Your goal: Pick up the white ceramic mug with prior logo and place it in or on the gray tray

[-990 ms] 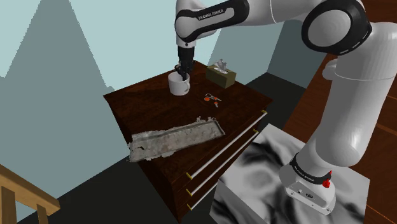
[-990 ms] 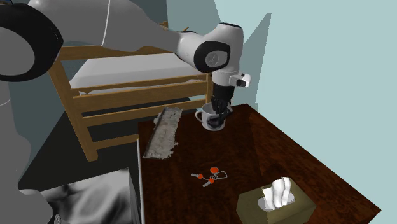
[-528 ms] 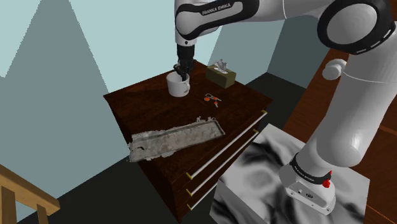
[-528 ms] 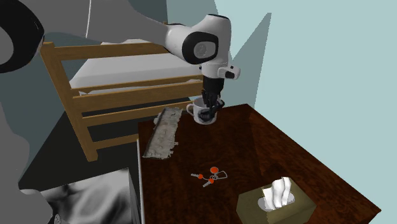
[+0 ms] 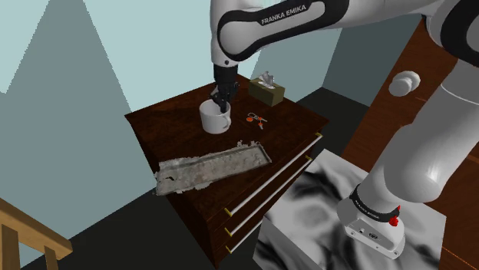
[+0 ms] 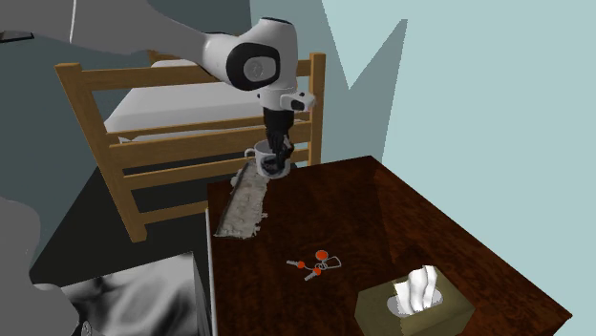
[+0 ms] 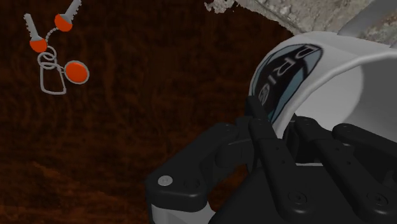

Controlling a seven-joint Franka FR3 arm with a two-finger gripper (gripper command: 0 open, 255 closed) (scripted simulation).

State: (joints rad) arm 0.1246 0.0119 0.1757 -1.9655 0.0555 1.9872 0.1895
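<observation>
Shoulder view has the white mug point(image 5: 216, 117) hanging off the worktop point(image 5: 165, 126), its printed logo turned to the camera in the wrist view. The black hand point(image 5: 222, 98) is clamped on its rim wall from above, and the fingers point(image 7: 262, 137) appear to pinch that thin wall, one inside and one outside. The mug sits over the middle of the worktop, with the grey tray point(image 5: 209, 167) nearer the camera along the front edge and apart from it.

The main risk, as I judge it, is the grip. A pinch on one side of the rim leaves the mug's weight hanging off-centre, so a quick swing toward the tray could make it pivot or slide out. The tray looks shallow, narrow and ragged-edged, so a mug set down on its rim or on a bump might tip as the fingers part. Because the tray lies along the front edge, a toppled mug could roll off to the floor. The keys point(image 5: 256, 118) and the tissue box point(image 5: 267, 90) lie to the shoulder view's right, away from the likely path.
</observation>
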